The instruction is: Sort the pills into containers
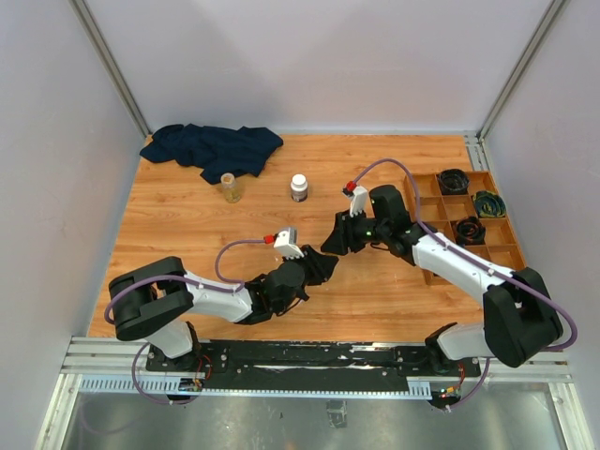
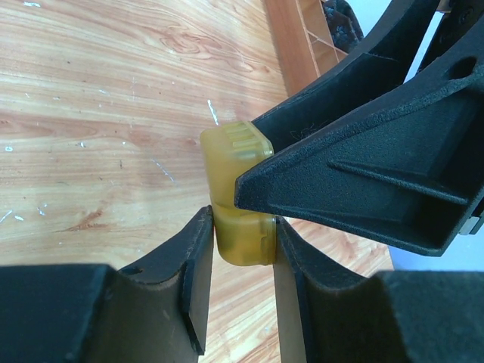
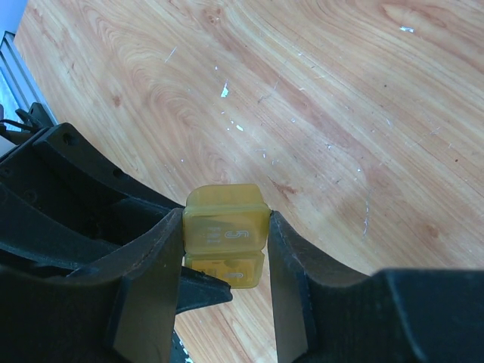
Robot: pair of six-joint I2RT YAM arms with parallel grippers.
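Note:
The translucent yellow squarish case (image 2: 236,193) is gripped from two sides, above the wood table. My left gripper (image 2: 242,227) is shut on its lower end. My right gripper (image 3: 225,225) is shut on its upper part (image 3: 227,215), whose face carries embossed marks. In the top view the two grippers meet at the table's middle, left (image 1: 322,266) and right (image 1: 334,246), and hide the case. The amber-tinted vial (image 1: 229,187) stands upright far back left, apart from both grippers. No loose pills show.
A white-capped bottle (image 1: 299,187) stands right of the vial. A dark blue cloth (image 1: 212,150) lies at the back left. A brown wooden compartment tray (image 1: 427,208) holding dark coiled items sits at the right edge.

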